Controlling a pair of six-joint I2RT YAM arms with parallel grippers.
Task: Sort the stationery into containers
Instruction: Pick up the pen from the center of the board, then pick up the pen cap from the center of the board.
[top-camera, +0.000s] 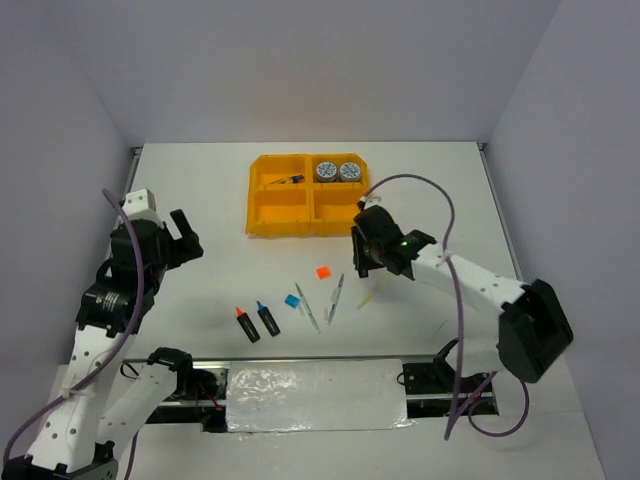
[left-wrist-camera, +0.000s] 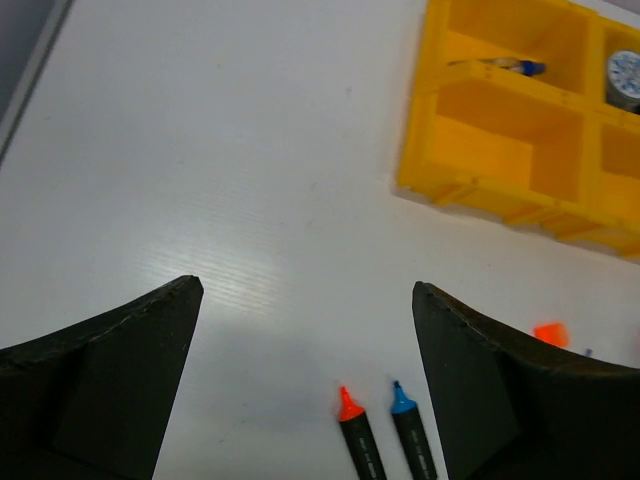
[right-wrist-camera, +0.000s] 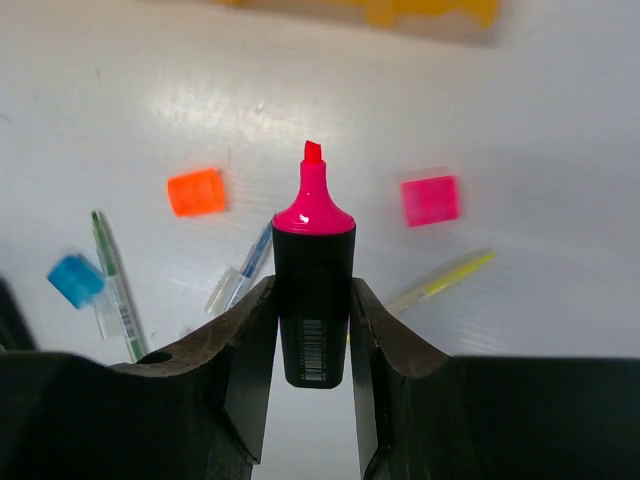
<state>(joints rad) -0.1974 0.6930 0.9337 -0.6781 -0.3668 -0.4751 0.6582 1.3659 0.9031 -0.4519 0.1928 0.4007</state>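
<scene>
Pale grey walls close in a white worktop, and at its far middle sits the orange-yellow tray, with two tape rolls in its far-right compartment and a pen in its far-left. Just near of the tray, the right claw is clamped on a pink-tipped highlighter, while the left claw is spread wide with nothing between its fingers. Loose toward the front lie two more highlighters, thin pens and small coloured squares.
</scene>
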